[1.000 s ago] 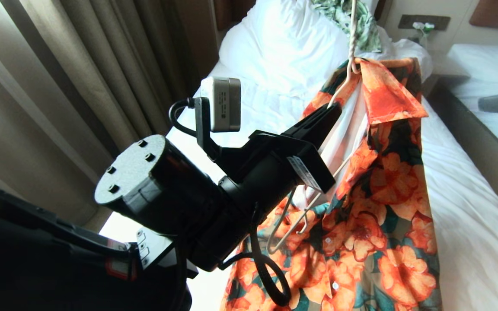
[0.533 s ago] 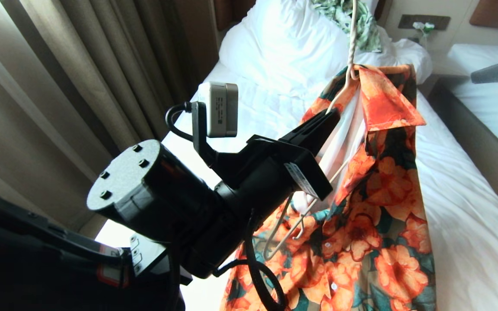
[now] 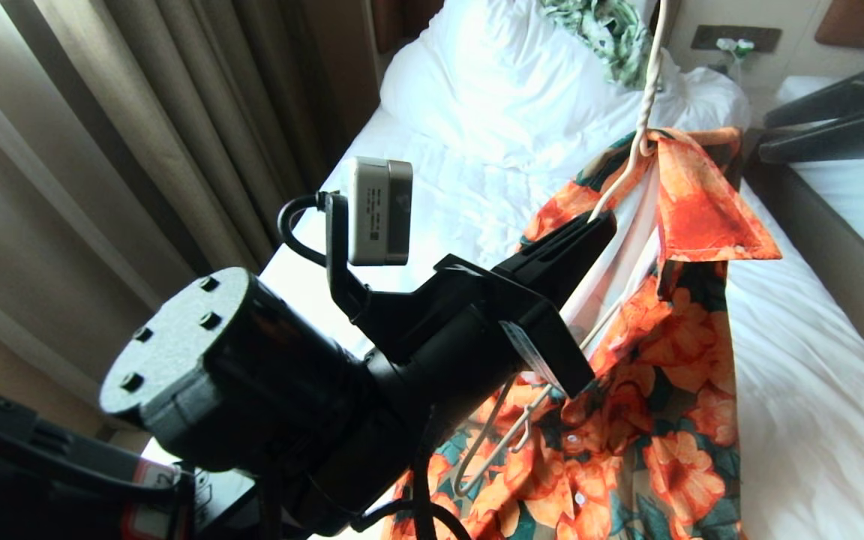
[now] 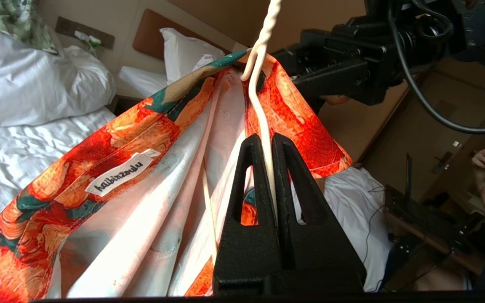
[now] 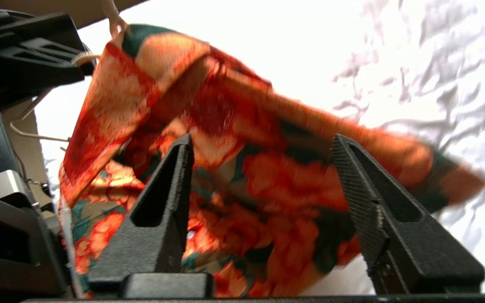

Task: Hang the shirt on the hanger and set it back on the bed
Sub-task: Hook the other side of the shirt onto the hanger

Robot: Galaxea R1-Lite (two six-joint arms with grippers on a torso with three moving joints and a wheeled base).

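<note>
Gripping the hanger (image 3: 631, 161) by one sloping arm of its wire, the left gripper (image 4: 266, 145) holds its jaws pressed together on the thin cream strand and keeps the shirt (image 3: 664, 360) hanging in the air above the bed (image 3: 814, 390). Compared with a second ago, the hanger and shirt have swung a little toward the robot's right, and the right gripper (image 5: 263, 155), then barely at the frame's edge, has now come in beside the collar. Its fingers stand well apart and empty, the orange flowered cloth filling the gap beyond them without touching either one. The shirt drapes over the hanger's neck, collar folded outward, pale lining showing, front open. The garment looks only partly seated, so the right gripper seems about to take hold of the far shoulder or collar and settle it on the wire. A green leaf-print garment (image 3: 601, 30) lies near the pillow (image 3: 492, 82), well apart.
</note>
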